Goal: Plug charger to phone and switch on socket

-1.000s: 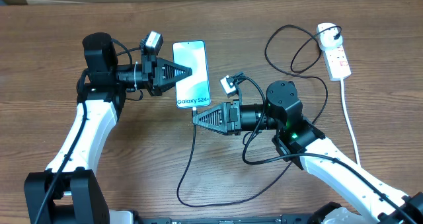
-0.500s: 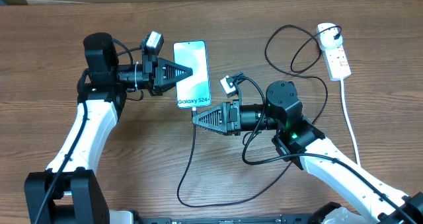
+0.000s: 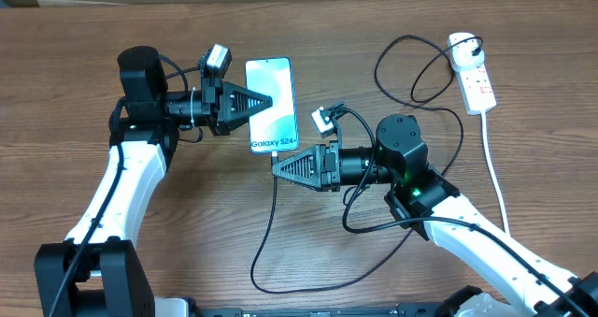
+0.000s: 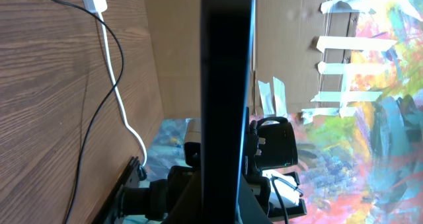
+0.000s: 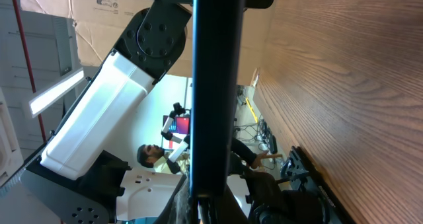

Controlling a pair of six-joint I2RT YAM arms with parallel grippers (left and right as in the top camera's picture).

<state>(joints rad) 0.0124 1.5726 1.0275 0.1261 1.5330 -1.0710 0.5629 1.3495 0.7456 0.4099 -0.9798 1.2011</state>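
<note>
Nothing's really moved over the last second, both arms are parked. The left gripper (image 3: 271, 101) looks squeezed shut with its tip on the left side of the phone (image 3: 280, 79), which is held up well above the table. The right gripper (image 3: 277, 165) looks pinched on the charger (image 3: 273, 200) just below the phone's bottom edge. My worry is a crooked push there skidding the phone or bending the connector, and the socket (image 3: 476, 79) sits well apart, far right.

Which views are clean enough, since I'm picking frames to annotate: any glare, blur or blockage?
Overhead: sharp, evenly lit; the phone screen is bright, its text legible. Left wrist: a dark band blocks the centre. Right wrist: likewise.
</note>
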